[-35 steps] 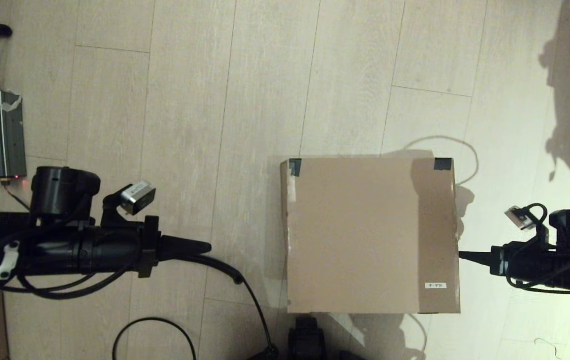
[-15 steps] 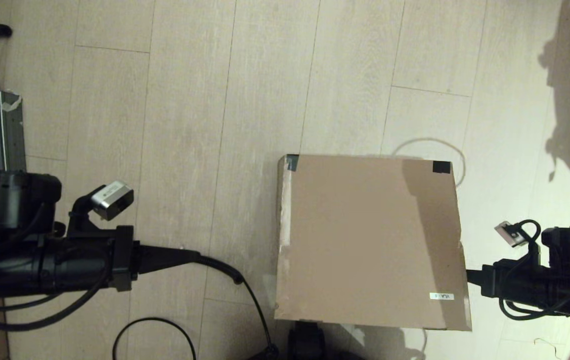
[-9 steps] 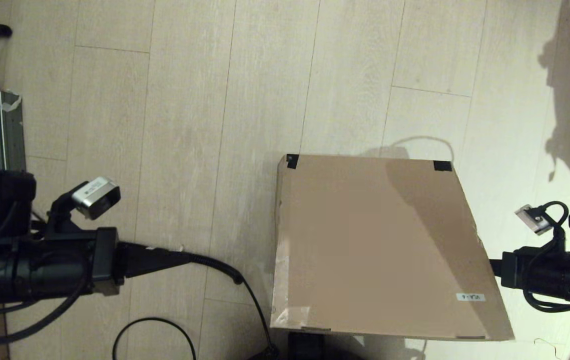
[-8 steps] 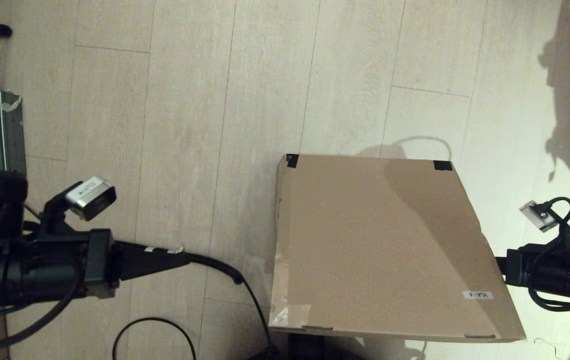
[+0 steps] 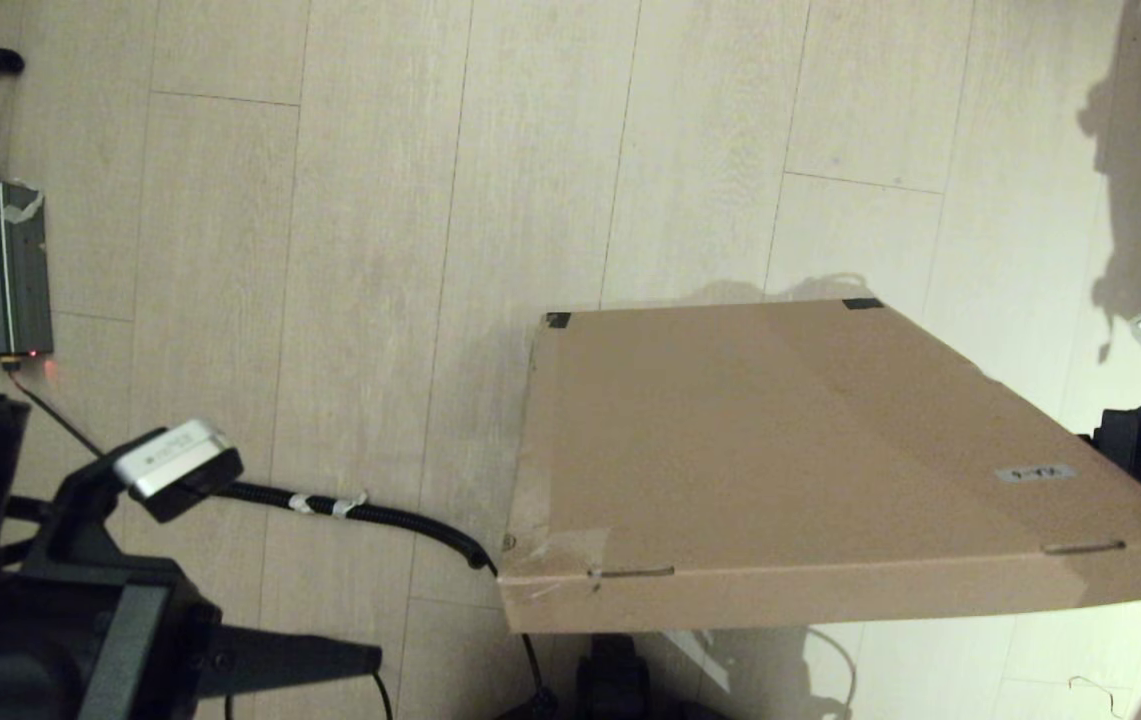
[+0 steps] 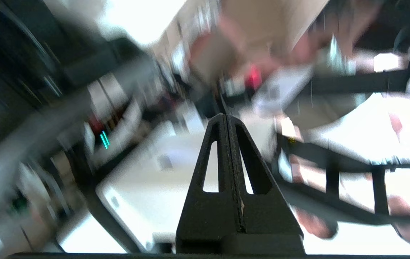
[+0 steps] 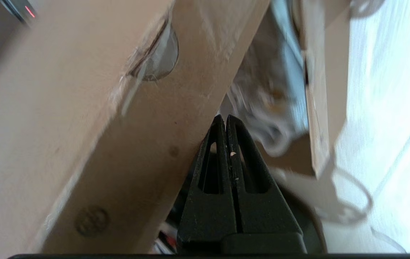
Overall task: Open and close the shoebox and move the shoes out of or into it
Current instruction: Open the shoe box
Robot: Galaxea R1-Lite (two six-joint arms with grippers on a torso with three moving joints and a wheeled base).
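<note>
Shoebox (image 5: 790, 450) on floor, lid tilted up along robot's right edge. Right gripper (image 7: 225, 120), jaws pressed together and holding nothing, wedged under lid edge to lever it up. Left gripper (image 6: 226, 118) also closed, empty, rising well left. Shoes barely glimpsed inside.

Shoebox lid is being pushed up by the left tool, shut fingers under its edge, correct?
Not the left: the right tool, fingers shut, sits under the raised shoebox lid, as the right wrist view shows. The left tool is off near the robot.
</note>
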